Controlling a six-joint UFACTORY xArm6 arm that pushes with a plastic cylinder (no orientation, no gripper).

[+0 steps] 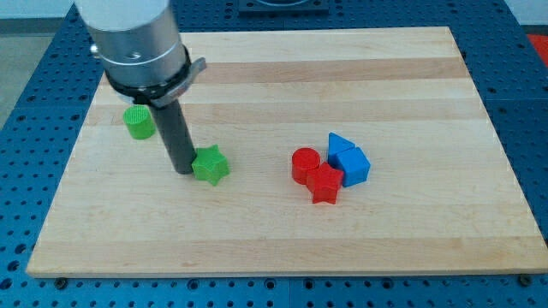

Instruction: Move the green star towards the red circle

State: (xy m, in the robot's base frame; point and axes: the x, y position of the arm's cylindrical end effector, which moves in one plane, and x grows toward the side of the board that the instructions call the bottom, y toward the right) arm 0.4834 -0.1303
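The green star [211,165] lies on the wooden board left of centre. My tip [184,170] touches the star's left side. The red circle [305,164] stands to the star's right, about a hundred pixels away, pressed against a red star [324,183].
A blue triangle [339,144] and a blue cube [351,166] sit right of the red blocks. A green cylinder [138,122] stands at the view's left, partly behind the rod. The arm's grey body [137,43] covers the board's top left corner.
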